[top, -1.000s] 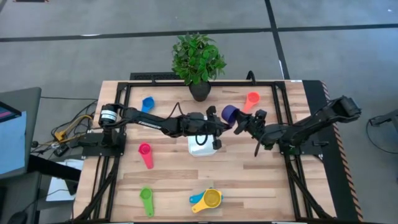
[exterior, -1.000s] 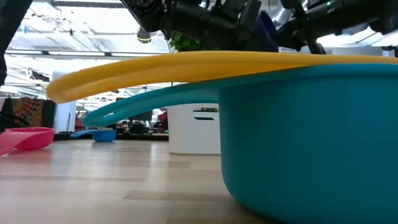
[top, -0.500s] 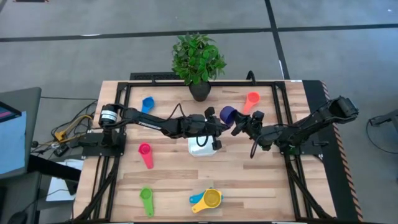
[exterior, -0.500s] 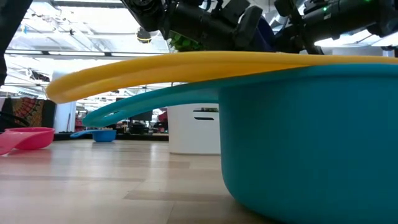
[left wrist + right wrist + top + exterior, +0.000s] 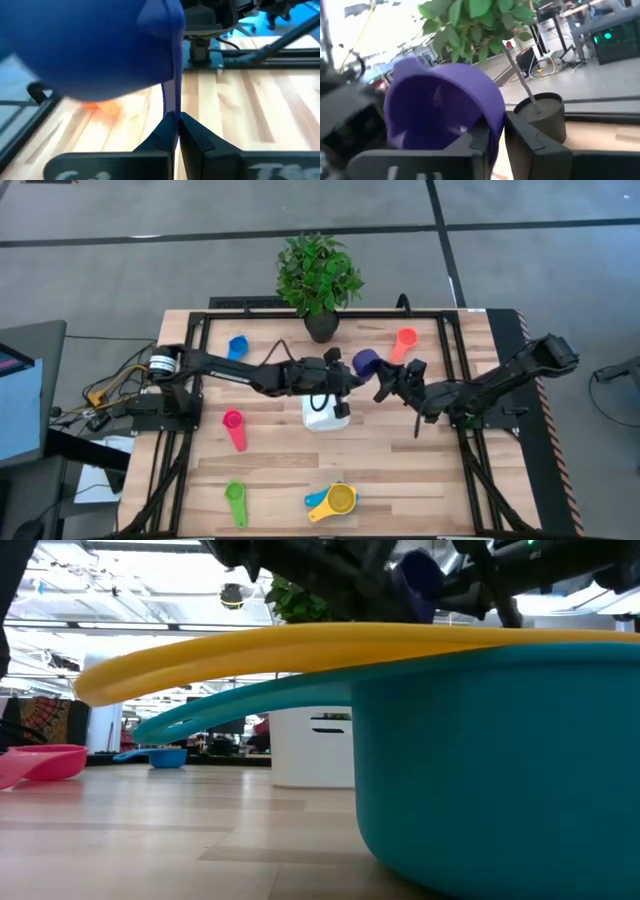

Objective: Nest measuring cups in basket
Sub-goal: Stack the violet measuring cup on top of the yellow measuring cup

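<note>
The purple measuring cup (image 5: 365, 361) hangs in the air above the table's middle, just beyond the white basket (image 5: 325, 414), between both grippers. My left gripper (image 5: 174, 122) is shut on it from the left, my right gripper (image 5: 496, 137) is opening around it from the right. The blue cup (image 5: 237, 346), red-orange cup (image 5: 405, 340), pink cup (image 5: 233, 425) and green cup (image 5: 235, 498) lie apart on the table. The yellow-orange cup (image 5: 341, 499) sits inside the teal cup (image 5: 318, 502) near the near edge. My left gripper pinches the purple cup's thin flat handle (image 5: 170, 102) between its two fingers, level, from the table's left. The cup is lifted clear of the table. My right gripper has the cup's wall at the rim (image 5: 495, 117) between its fingers, one finger inside the bowl and one outside, coming from the table's right.
A potted plant (image 5: 320, 280) stands at the far edge behind the grippers. In the low view the teal cup (image 5: 480, 760) with the yellow-orange cup's rim (image 5: 300, 640) fills the foreground; the basket (image 5: 315, 745) stands behind it. A black frame rail runs round the table.
My left arm has hardly moved, its gripper still shut at the purple cup. The cup, held by my left gripper, has hardly moved either. Nothing on the table has moved.
</note>
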Available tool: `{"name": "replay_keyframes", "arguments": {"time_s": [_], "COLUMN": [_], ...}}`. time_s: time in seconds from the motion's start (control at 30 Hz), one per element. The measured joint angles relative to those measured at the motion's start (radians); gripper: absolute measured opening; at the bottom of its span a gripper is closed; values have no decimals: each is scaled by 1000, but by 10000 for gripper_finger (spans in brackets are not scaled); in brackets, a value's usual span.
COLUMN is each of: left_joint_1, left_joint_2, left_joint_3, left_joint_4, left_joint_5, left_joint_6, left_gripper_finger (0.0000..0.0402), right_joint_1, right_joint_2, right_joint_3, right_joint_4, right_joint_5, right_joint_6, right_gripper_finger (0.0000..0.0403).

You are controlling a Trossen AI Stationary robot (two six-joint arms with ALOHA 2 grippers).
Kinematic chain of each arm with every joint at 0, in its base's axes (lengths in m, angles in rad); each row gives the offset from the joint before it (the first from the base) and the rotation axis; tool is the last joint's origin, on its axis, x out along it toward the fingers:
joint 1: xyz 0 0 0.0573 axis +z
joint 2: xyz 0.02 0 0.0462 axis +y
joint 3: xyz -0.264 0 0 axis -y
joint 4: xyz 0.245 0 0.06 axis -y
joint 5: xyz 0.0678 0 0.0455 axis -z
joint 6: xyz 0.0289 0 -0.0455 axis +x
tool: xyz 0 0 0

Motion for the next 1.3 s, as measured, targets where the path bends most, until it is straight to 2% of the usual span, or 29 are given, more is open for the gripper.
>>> {"name": "replay_keyframes", "arguments": {"time_s": [0.1,0.23,0.37,0.43,0.5,0.6,0.77,0.97,1.13,1.3], "left_joint_1": [14,31,-2,-40,-93,-182,-342,-451,-460,-383], "left_joint_2": [-46,-91,-107,-110,-110,-108,-109,-115,-115,-115], "left_joint_3": [1,2,2,2,-1,-2,0,-10,-78,-181], "left_joint_4": [-98,-209,-289,-316,-375,-410,-398,-337,-252,-93], "left_joint_5": [127,380,618,690,757,760,552,476,493,649], "left_joint_6": [-40,-114,-214,-241,-257,-271,-333,-429,-510,-641], "left_gripper_finger": [0,0,0,0,0,0,0,0,0,0], "right_joint_1": [18,91,186,230,265,314,386,404,401,371], "right_joint_2": [-41,-72,-81,-69,-57,-22,31,89,100,92], "right_joint_3": [-1,-2,-2,-2,-3,-3,-3,-3,-3,-3], "right_joint_4": [-4,-24,-28,-28,-24,-32,-26,-31,-30,-31], "right_joint_5": [-3,2,5,11,60,116,248,240,224,226], "right_joint_6": [-115,-286,-274,-220,-154,-40,136,311,332,249], "right_gripper_finger": [110,152,179,185,186,182,168,162,166,165]}}
